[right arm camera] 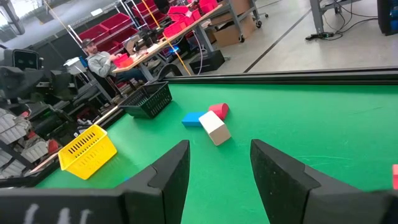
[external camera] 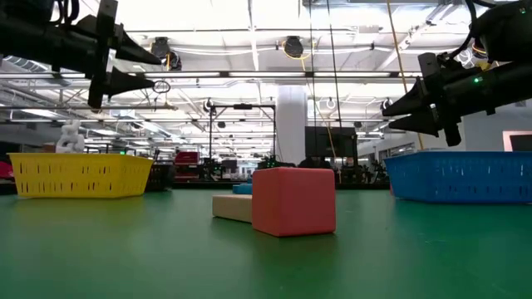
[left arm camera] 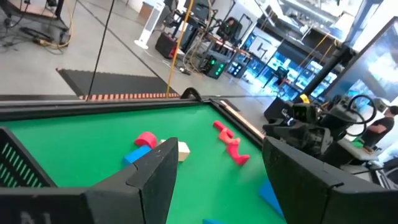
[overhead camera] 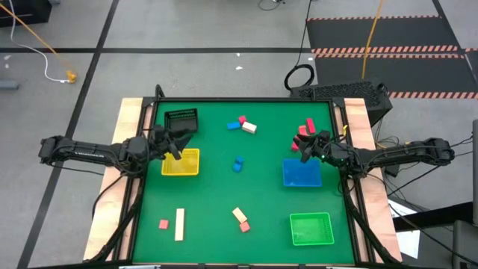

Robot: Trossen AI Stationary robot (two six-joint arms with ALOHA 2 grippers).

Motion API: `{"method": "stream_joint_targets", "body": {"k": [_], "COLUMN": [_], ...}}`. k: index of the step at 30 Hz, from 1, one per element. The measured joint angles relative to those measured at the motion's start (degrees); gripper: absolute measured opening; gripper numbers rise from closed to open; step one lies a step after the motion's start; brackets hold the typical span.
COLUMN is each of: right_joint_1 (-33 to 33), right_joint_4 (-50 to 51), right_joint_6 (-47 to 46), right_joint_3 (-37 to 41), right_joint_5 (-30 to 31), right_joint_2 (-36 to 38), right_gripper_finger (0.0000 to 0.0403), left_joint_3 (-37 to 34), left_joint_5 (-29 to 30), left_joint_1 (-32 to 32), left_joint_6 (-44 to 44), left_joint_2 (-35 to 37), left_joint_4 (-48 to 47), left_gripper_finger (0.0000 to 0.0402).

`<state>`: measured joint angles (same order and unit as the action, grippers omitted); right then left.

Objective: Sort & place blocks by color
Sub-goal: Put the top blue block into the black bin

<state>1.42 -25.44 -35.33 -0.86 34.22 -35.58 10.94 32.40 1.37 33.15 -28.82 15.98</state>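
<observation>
Closest to the low camera sits a pink block with a tan bar just behind it, both loose on the green table. We take the yellow tray as our landmark. Our left gripper hovers over that tray's far edge, fingers parted and grasping nothing; the black wire basket lies just beyond it. Across the table from the yellow tray, our right gripper hangs above the blue tray, also parted and empty.

No block is sorted yet. A red, blue and cream cluster lies up-table from the yellow tray, two blue cubes sit between it and the blue tray, and red pieces rest near the right gripper.

We see a few risks. In the cluster the blocks touch, so a descending finger could land on a neighbour and scatter them. Both arms might reach for the middle and collide. A grasp on the long tan bar off its centre could let it swing and drop.
</observation>
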Motion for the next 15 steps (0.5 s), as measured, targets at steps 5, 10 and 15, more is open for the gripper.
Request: {"method": "stream_joint_targets", "body": {"k": [5,10,15], "right_joint_1": [0.01,-0.01,0.02], "right_joint_4": [0.01,0.0,-0.01], "right_joint_6": [0.0,0.0,0.0], "right_joint_3": [0.02,-0.01,0.01], "right_joint_5": [0.0,0.0,0.0], "right_joint_2": [0.01,0.0,-0.01], "right_gripper_finger": [0.016,0.016,0.016], "left_joint_3": [0.0,0.0,0.0], "left_joint_5": [0.04,0.04,-0.18], "left_joint_1": [0.0,0.0,0.04], "left_joint_6": [-0.24,1.48,4.53], "left_joint_2": [0.0,0.0,0.0], "left_joint_4": [1.06,1.31,5.87], "left_gripper_finger": [0.0234,0.0234,0.0234]}}
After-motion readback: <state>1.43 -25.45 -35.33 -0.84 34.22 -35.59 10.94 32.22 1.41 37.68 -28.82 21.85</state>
